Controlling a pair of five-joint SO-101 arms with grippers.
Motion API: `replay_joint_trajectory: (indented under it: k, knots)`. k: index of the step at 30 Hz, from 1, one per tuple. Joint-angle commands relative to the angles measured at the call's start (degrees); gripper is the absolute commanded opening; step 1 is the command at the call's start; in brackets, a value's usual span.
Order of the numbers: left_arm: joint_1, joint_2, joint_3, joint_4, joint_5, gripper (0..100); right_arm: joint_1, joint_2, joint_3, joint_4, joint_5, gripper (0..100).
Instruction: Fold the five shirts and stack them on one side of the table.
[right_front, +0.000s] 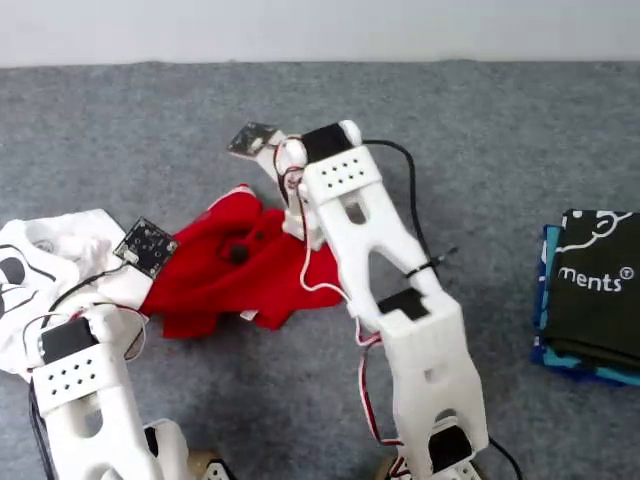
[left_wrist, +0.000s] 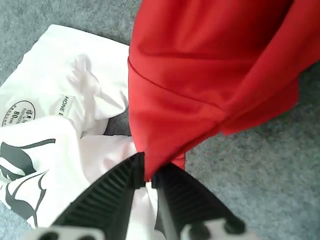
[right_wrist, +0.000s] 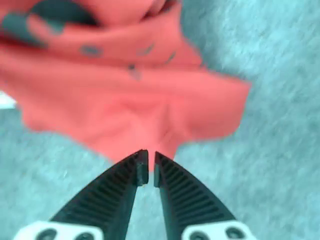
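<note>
The surface (right_front: 520, 150) is grey and fuzzy like a carpet. It goes all the way across. Behind its far edge there is a plain white wall (right_front: 320, 30).

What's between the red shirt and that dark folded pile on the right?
High view: the right arm crosses beside the red shirt; the rest is bare grey table.

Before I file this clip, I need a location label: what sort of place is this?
Likely a robot test bench: grey carpeted table, left gripper pinching a red shirt, right gripper empty, folded shirts stacked aside.
</note>
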Motion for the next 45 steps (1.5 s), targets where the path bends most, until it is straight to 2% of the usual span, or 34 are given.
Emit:
replay_joint_trajectory:
  k: [1,6,8,12,25,35,38,43,45]
  knots:
    - [2.0,-1.4,-0.2,-1.0,0.1,2,-0.9,-9.3,7.7,2.3,-0.4,8.6]
    - [7.0,-1.4,-0.1,-0.9,0.2,2,-5.1,-10.8,13.5,2.3,-0.7,22.8]
    - [7.5,-1.4,-0.1,-0.9,0.2,2,-7.3,-10.6,14.2,2.3,-0.7,25.2]
    - [7.1,-1.1,0.0,-0.8,0.2,2,-9.8,-8.2,14.8,2.3,-1.2,25.5]
    - [6.7,-1.1,0.0,-0.8,0.2,2,-5.1,4.4,14.5,2.0,-2.4,25.5]
    - [6.7,-1.1,0.0,-0.8,0.2,2,-5.3,11.6,14.4,-2.0,-2.6,25.3]
    - [6.6,-1.1,0.0,-0.7,0.2,2,-5.3,12.8,14.4,-1.6,-2.5,21.2]
    - [6.6,-1.1,0.9,-0.8,0.2,2,-5.4,12.2,14.4,-1.3,-2.3,0.1]
    - [6.6,-1.2,2.0,-0.8,0.2,2,-5.1,11.1,14.4,-0.9,-2.3,1.8]
